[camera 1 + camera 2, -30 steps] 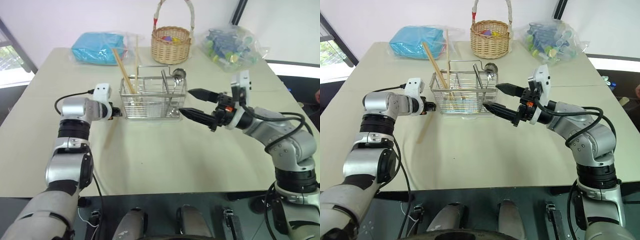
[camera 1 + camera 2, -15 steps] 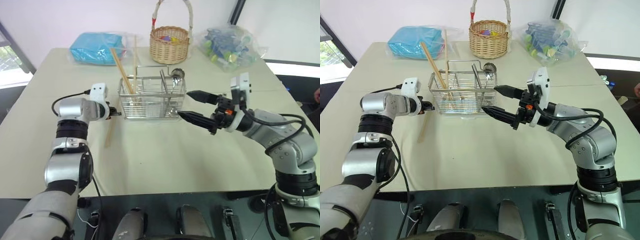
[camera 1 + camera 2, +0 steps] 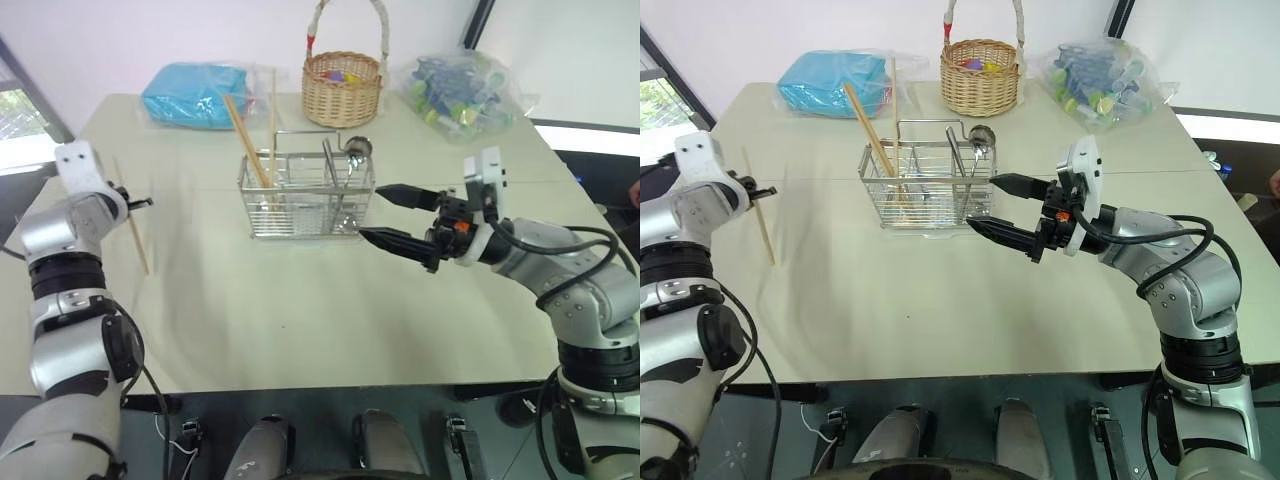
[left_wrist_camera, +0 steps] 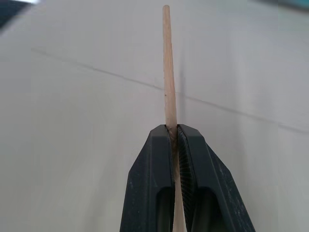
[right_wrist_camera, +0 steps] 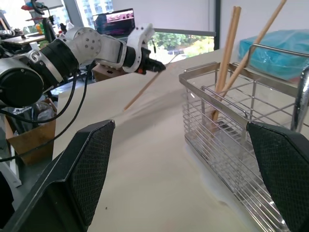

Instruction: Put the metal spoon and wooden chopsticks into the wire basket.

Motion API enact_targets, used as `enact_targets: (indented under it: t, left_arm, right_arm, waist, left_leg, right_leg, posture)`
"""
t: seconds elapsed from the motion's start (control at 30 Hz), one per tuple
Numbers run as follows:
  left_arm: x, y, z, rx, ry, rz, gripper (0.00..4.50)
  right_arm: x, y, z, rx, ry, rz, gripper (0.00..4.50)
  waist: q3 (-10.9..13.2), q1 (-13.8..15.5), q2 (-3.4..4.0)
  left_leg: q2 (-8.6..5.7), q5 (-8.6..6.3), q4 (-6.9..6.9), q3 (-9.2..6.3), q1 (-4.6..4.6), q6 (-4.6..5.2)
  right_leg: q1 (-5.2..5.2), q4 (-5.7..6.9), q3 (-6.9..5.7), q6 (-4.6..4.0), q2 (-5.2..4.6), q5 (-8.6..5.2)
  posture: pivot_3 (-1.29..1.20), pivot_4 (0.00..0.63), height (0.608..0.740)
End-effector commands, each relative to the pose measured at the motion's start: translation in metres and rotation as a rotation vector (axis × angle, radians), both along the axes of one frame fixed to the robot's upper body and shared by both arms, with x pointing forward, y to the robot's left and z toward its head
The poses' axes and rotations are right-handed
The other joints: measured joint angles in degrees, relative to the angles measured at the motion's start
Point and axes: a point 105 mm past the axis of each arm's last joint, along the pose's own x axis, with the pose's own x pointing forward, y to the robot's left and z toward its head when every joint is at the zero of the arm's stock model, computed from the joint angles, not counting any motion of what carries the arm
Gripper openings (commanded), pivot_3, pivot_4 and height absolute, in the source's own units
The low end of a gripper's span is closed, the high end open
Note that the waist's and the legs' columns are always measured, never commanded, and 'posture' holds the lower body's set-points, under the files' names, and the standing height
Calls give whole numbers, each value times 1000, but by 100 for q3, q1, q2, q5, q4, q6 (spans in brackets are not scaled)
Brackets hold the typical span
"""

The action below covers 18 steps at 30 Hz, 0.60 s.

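Between the left end effector (image 4: 175, 145) fingers sits one wooden chopstick (image 4: 169, 72)

Silver wire basket (image 3: 305, 195) mid-table holding metal spoon (image 3: 357, 150) and three leaning wooden chopsticks (image 3: 245, 135)

The basket (image 3: 306, 195) stood mid-table (image 3: 300, 310), three chopsticks (image 3: 243, 135) and the spoon (image 3: 357, 150) in it. A wicker basket (image 3: 343, 88) sat behind; a fourth chopstick (image 3: 131, 230) hung far left.
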Motion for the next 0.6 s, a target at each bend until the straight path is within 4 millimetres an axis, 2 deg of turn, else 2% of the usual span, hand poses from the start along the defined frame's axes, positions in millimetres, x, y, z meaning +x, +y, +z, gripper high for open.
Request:
enact_targets:
  t: [0.03,0.1,0.17,0.23,0.3,0.47,0.6]
  left_arm:
    - [-4,2,71,39,-325,13,43]
    - [-7,-6,99,17,-470,-13,43]
    - [-16,-20,148,-36,-703,-66,43]
    - [-27,-36,187,-65,-868,-137,43]
    - [-32,-54,215,-70,-958,-212,43]
    - [-41,-98,251,-64,-1064,-378,43]
    - [-48,-138,258,-60,-1104,-549,43]
  right_arm:
    - [0,-2,11,14,-38,3,4500]
    - [1,-2,11,13,-40,5,4500]
    - [2,-1,13,17,-44,8,4500]
    - [2,-1,14,21,-45,5,4500]
    - [3,-3,14,23,-45,-2,4500]
    - [5,-8,15,20,-47,-23,4500]
    - [8,-13,23,28,-64,-53,4500]
  waist:
    - [-3,-10,-5]
    - [-3,-12,-5]
    - [-2,-9,-7]
    - [-2,-17,-16]
    - [-2,-31,-20]
    - [-4,-48,-15]
    - [-3,-44,-17]
  left_leg:
    - [0,0,0,0,0,0]
    - [0,0,-1,1,2,0]
    - [1,0,0,1,2,0]
    - [1,0,5,1,-3,0]
    - [1,0,6,2,-4,0]
    - [3,0,6,12,11,0]
    - [4,0,6,10,3,0]
  right_leg:
    - [0,0,0,0,-1,0]
    - [0,0,0,0,-1,0]
    - [0,0,-1,0,-1,0]
    - [0,-1,-2,1,-1,1]
    - [0,-2,-2,1,-1,1]
    - [1,-1,0,2,-1,1]
    - [1,-1,-1,2,3,1]
  posture:
    - [0,150,740]
    - [0,150,740]
    - [0,150,740]
    - [0,150,740]
    - [0,150,740]
    - [0,150,740]
    - [0,150,740]
